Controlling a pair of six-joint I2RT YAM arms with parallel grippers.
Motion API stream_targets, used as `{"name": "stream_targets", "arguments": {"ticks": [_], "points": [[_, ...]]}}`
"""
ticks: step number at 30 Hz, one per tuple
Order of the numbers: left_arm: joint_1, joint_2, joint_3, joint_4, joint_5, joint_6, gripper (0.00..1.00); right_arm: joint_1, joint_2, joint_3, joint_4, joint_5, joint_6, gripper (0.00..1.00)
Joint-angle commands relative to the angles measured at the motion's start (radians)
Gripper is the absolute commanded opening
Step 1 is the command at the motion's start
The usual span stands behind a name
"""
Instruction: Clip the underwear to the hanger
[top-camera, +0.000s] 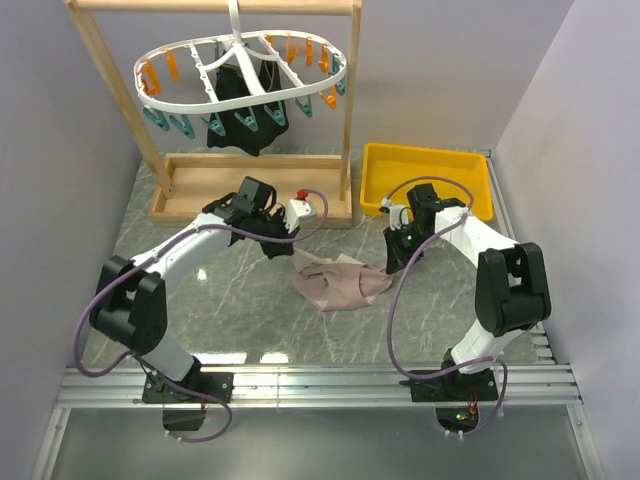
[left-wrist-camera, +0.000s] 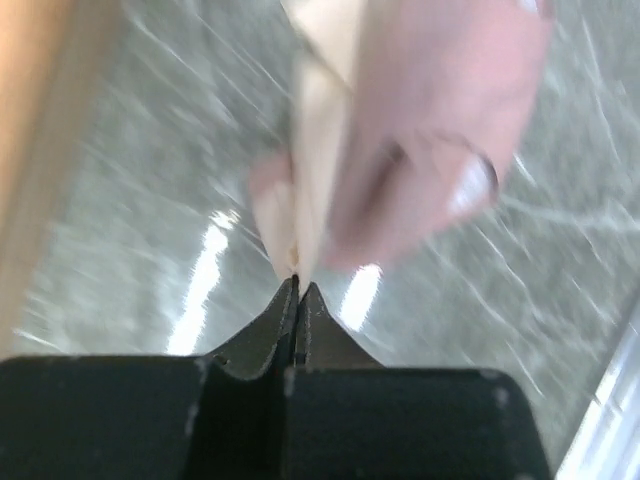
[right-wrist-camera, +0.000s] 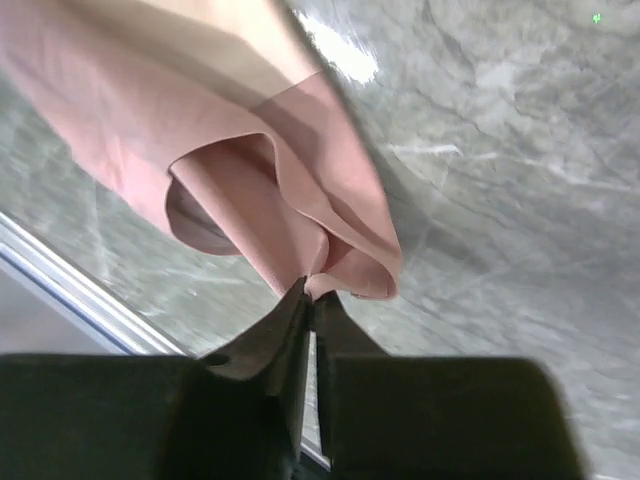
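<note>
Since both grippers are shut on fabric, the pick-up stage of the task is judged complete and nothing beyond it has begun.

**Position of the workpiece.** The underwear (top-camera: 338, 282) lies crumpled on the marble-patterned table (top-camera: 230, 315), between the two arms and well apart from the hanger (top-camera: 343, 72). Most of the cloth appears to rest on the surface.

**Left gripper** (left-wrist-camera: 298, 290). The jaws are pressed together on a thin edge of the garment. The left wrist view is blurred, so the pinched part is probably the lighter beige waistband, but this cannot be confirmed.

**Right gripper** (right-wrist-camera: 310, 290). The jaws are closed on a fold of the pink fabric, which bunches and curls just above the fingertips.

**Hanger.** The white ring hangs by its hook from the top bar of the wooden frame rack (top-camera: 100, 70) at the far side of the table. A black garment (top-camera: 245, 118) is already hung beneath it. Several orange clothespins (top-camera: 155, 78) and teal clothespins (top-camera: 180, 125) around the rim carry nothing.

**Remaining steps (judgement).**
1. Raise the garment and spread it between both arms.
2. Carry it to the ring.
3. Seat an edge in a free clothespin.
4. Release both grips.

A yellow bin (top-camera: 428, 178) stands right of the rack and plays no visible part.
</note>
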Motion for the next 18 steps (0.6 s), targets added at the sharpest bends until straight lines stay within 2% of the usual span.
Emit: {"name": "stream_targets", "arguments": {"ticks": [1, 2, 3, 5, 7, 9, 12, 15, 18], "points": [[-0.014, -0.039, -0.078, -0.138, -0.005, 0.044, 0.00, 0.008, -0.018, -0.018, -0.052, 0.048, -0.080, 0.13], [-0.014, -0.044, -0.114, -0.140, -0.005, 0.044, 0.01, 0.012, -0.011, -0.021, -0.061, 0.053, -0.092, 0.21], [-0.014, -0.048, -0.129, -0.138, -0.014, 0.041, 0.01, 0.013, -0.011, -0.021, -0.089, 0.053, -0.121, 0.37], [-0.015, -0.053, -0.168, -0.155, -0.019, 0.056, 0.00, 0.021, 0.004, -0.001, -0.132, 0.047, -0.156, 0.44], [-0.015, -0.049, -0.190, -0.172, -0.019, 0.084, 0.00, 0.021, 0.022, 0.052, -0.212, 0.024, -0.228, 0.45], [-0.014, -0.048, -0.203, -0.192, -0.016, 0.115, 0.00, 0.019, 0.025, 0.095, -0.221, 0.035, -0.230, 0.44], [-0.014, -0.059, -0.226, -0.191, -0.014, 0.145, 0.00, 0.010, -0.008, 0.154, -0.105, 0.055, -0.148, 0.43], [-0.015, -0.065, -0.234, -0.177, -0.020, 0.155, 0.00, 0.019, -0.008, 0.213, -0.001, -0.014, -0.047, 0.42], [-0.015, -0.065, -0.237, -0.165, -0.031, 0.158, 0.01, 0.089, 0.027, 0.272, 0.063, -0.030, 0.023, 0.41]]}}
